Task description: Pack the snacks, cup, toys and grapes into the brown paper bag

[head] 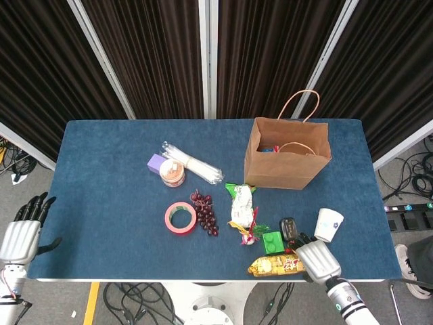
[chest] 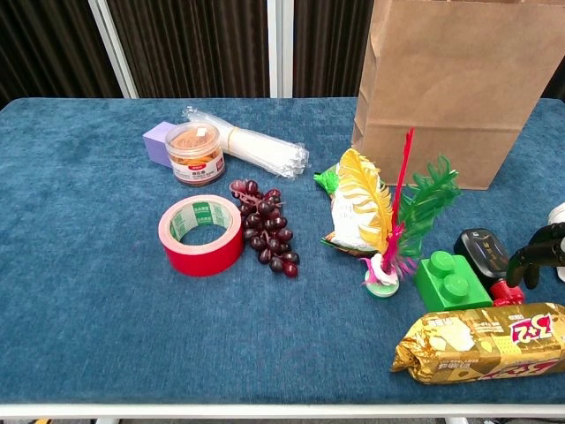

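The right hand hovers with fingers apart and empty by the black toy, so a sloppy reach might topple the paper cup just beside it.

Deep blue worktop; brown paper bag; dark purple grapes; tape roll — red outside, green-printed white core; green toy brick; gold snack packet — red lettering; white cup; lilac block.

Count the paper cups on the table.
1. The paper cup stands at the table's right side, just beyond the right hand. Others may be hidden inside the brown bag.
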{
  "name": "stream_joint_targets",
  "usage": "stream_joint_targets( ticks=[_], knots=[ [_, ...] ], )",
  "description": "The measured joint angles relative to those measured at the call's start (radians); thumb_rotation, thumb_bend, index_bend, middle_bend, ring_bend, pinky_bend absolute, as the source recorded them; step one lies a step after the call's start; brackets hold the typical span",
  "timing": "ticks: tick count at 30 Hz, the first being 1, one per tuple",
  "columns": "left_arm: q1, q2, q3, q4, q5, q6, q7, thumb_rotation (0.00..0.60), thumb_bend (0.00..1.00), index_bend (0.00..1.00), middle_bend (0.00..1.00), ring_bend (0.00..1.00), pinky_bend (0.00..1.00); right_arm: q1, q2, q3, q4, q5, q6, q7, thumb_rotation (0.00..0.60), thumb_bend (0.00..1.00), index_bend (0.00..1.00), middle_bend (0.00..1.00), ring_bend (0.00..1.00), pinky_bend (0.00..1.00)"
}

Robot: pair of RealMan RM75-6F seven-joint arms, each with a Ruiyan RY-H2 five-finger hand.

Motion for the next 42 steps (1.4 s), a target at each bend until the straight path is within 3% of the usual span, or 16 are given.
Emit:
stream_joint_targets(
  ticks=[13,27,32,42],
  knots=[
    [0.005,0.004,0.000,0.012,-0.007,-0.009,-0.023,0.600,0.22,0.14,0.13,0.03,0.17,-0.001,-0.047,0.010,0.014,0.054,-0.038,-0.044,0.600,0.00,0.29,0.34,0.16,0.35],
    [0.009,-0.003,0.001,0.027,-0.009,-0.012,-0.038,0.600,0.23,0.14,0.13,0.03,0.17,-0.019,-0.097,0.018,0.056,0.071,-0.014,-0.084,0.600,0.00,0.31,0.42,0.22,0.35],
    [0.010,-0.005,0.002,0.032,-0.007,-0.014,-0.042,0.600,0.23,0.14,0.13,0.03,0.17,-0.023,-0.117,0.027,0.076,0.080,-0.007,-0.096,0.600,0.01,0.37,0.43,0.26,0.39],
    [0.012,-0.007,0.004,0.039,-0.007,-0.018,-0.052,0.600,0.23,0.14,0.13,0.03,0.17,-0.027,-0.131,0.038,0.087,0.094,0.006,-0.110,0.600,0.12,0.53,0.51,0.36,0.50]
  ],
)
